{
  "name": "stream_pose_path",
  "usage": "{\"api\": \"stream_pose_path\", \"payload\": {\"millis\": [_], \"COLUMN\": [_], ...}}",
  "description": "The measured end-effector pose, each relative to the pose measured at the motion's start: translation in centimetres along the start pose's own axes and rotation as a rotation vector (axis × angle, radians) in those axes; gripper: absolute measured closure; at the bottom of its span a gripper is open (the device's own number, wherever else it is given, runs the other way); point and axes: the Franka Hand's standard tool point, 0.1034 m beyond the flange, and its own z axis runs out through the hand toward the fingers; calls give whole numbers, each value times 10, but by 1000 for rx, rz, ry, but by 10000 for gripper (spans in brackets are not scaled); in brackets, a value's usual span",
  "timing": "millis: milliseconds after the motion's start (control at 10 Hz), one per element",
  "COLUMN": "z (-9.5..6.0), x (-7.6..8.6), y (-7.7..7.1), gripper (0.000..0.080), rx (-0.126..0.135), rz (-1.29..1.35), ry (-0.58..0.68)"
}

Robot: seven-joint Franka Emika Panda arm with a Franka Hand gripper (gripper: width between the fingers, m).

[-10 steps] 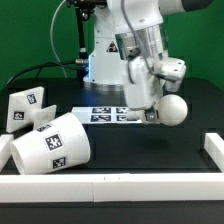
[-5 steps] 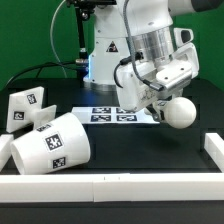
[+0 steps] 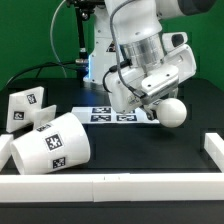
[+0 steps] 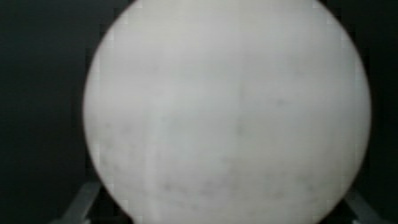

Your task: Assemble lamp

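My gripper (image 3: pixel 158 104) is shut on the white bulb (image 3: pixel 173 110) and holds it above the black table at the exterior view's right, round head pointing right. In the wrist view the bulb's head (image 4: pixel 210 110) fills nearly the whole picture between my fingers (image 4: pixel 80 200). The large tapered shade (image 3: pixel 52 146) lies on its side at the front left, a tag facing the camera. The wedge-like base (image 3: pixel 24 108) stands behind it at the far left, with tags on two faces.
The marker board (image 3: pixel 112 116) lies flat on the table under and behind my arm. A white raised border (image 3: pixel 120 184) runs along the table's front, with a white block (image 3: pixel 213 150) at the right edge.
My wrist has turned and the bulb has shifted slightly, staying held in the gripper. The shade and base have not moved.
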Motion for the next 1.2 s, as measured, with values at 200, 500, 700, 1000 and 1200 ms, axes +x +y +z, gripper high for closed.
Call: {"api": "stream_pose_path", "payload": {"millis": [200, 500, 700, 1000, 1200], "z": [1, 9, 14, 14, 14], "x": [0, 8, 9, 7, 7], "y": [0, -3, -3, -1, -1], "gripper": [379, 379, 378, 377, 377], "rx": [-1, -11, -16, -17, -17], "rz": [-25, -13, -4, -28, -28], "ry": [2, 22, 30, 30, 30]}}
